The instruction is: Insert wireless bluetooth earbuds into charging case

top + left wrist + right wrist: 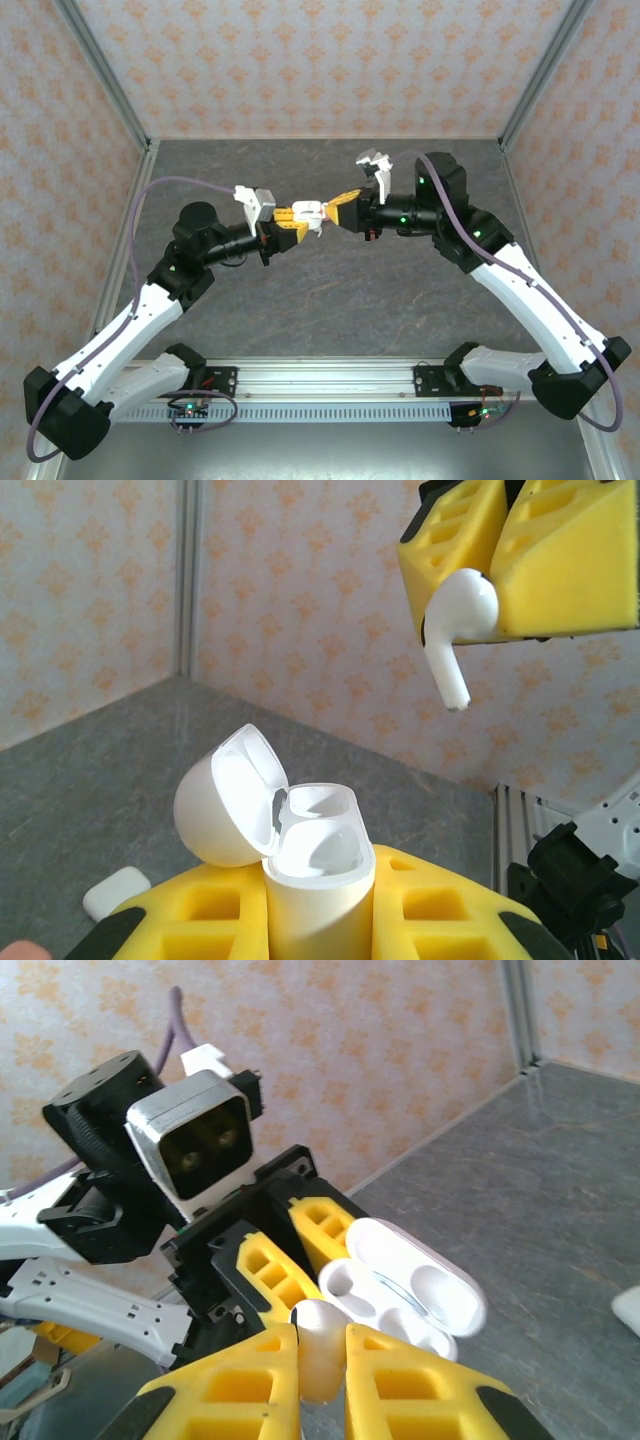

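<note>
The left hand (320,915) is clamped tight around the lower body of a white charging case (318,870). It holds the case up in the air with the lid (225,800) swung open. Facing it, the right hand (320,1390) is pinched shut on a white earbud (320,1345), whose stem (445,675) sticks out from the yellow fingers. The earbud is near the open case but not touching it. Both hands meet above the middle of the grey tabletop (330,300), where a small white object (115,892) lies.
</note>
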Robot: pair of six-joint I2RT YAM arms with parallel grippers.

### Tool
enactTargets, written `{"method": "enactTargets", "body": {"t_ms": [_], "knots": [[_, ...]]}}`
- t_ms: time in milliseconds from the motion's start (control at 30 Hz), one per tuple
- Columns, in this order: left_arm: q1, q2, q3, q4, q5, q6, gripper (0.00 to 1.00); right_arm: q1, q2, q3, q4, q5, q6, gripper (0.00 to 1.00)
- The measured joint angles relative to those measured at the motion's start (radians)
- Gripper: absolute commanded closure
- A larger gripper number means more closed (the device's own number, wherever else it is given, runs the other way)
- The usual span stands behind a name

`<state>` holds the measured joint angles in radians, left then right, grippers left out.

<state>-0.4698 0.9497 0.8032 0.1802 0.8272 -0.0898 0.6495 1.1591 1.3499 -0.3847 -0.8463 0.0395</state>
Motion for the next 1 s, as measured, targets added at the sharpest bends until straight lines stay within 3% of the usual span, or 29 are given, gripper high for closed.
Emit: {"method": "enactTargets", "body": {"t_ms": [467,1000], "knots": [[-0.003,0.007,0.000,0.042,0.030,-0.019,1.00,0.064,0.114,0.046,0.068,0.000,-0.020,0.85],[-0.006,0.007,0.000,0.045,0.029,-0.019,1.00,0.079,0.127,0.051,0.031,0.012,-0.068,0.85]]}}
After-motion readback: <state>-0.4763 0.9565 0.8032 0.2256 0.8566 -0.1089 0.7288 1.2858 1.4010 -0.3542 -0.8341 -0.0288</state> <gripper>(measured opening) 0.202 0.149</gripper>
